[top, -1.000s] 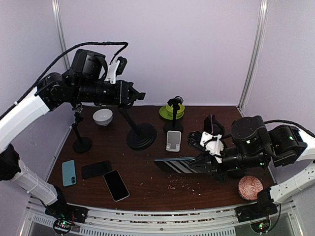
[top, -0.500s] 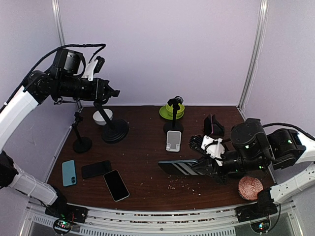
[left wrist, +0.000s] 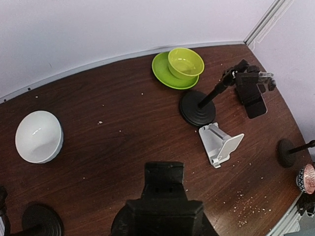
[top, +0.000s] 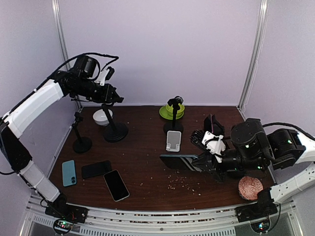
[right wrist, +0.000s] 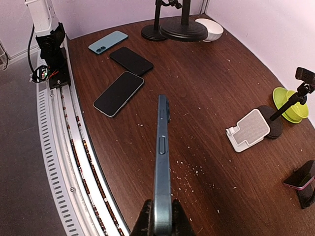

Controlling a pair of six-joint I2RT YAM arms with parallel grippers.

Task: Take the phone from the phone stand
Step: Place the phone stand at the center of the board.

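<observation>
Pinching the near end of a slim blue-framed phone [right wrist: 162,162] with the right tool [right wrist: 161,217], closed almost fully on it. Carrying it on edge, straight out ahead of the tool and clear of the dark wooden tabletop [right wrist: 206,98]. Already off the white folding phone stand [right wrist: 248,129], left bare ahead and to the tool's right.

Likeliest to go wrong: pivoting or slipping out, with so short a hold on so long a lever. Directly below, only scattered crumbs [right wrist: 197,169]. Could also come down on the glossy black phone [right wrist: 119,93] ahead-left, or beyond it on the matte black phone [right wrist: 130,60] and the teal phone [right wrist: 108,42].

Far across: apparently clasping the top of a tall black round-based stand [top: 115,132] with the left tool [top: 109,93], well out of the way.
</observation>
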